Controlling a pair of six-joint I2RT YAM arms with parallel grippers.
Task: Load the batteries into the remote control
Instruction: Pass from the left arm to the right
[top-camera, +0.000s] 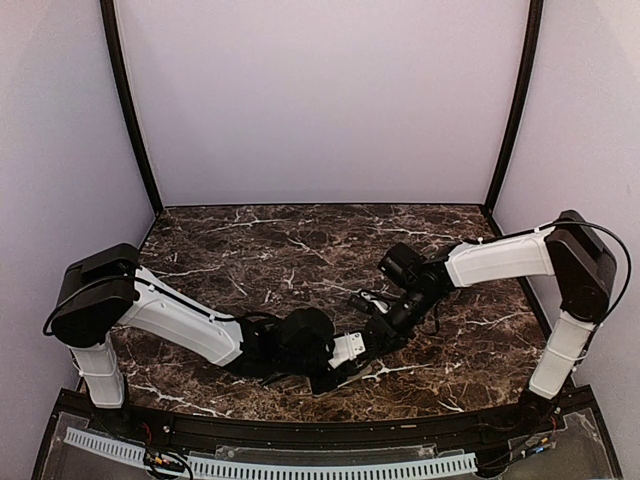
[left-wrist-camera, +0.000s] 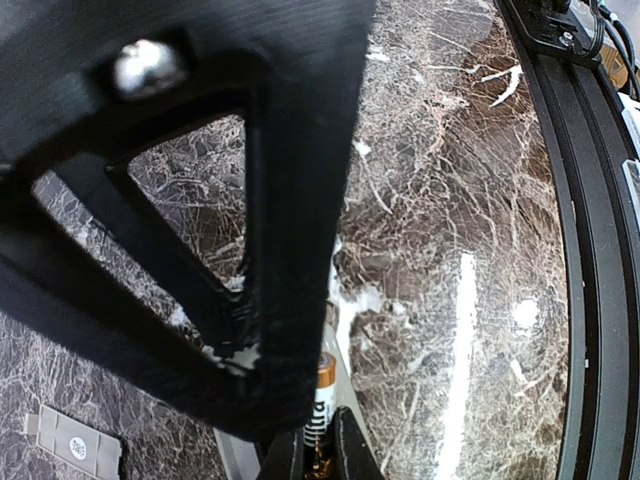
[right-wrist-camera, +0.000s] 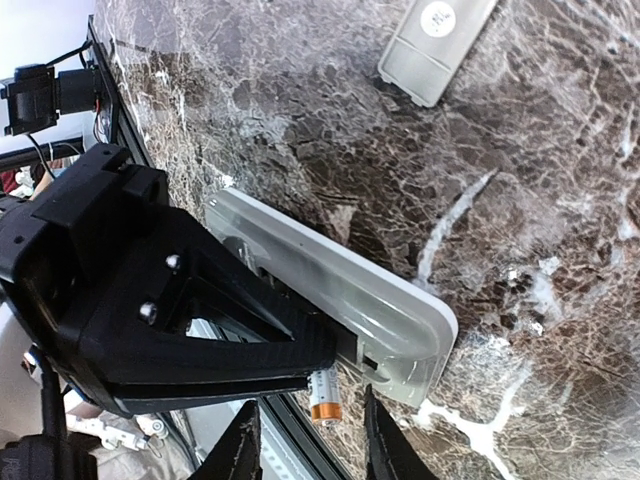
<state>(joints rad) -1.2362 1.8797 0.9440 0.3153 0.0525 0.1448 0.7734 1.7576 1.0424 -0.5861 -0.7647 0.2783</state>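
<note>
1. Over the open bay of the remote control, the left pincer clamps 1 battery.
2. The right pincer stands narrowly parted around it.
3. Remaining, I judge: a 2nd battery, unseen, then the battery cover lying beyond.

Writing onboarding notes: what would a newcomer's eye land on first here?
Probably the black left gripper clamped on a battery over the pale remote control, where the two arms meet near the front of the marble table. Next comes that battery's copper tip, with the right gripper open around it. A grey battery cover lies loose on the table beyond.
</note>
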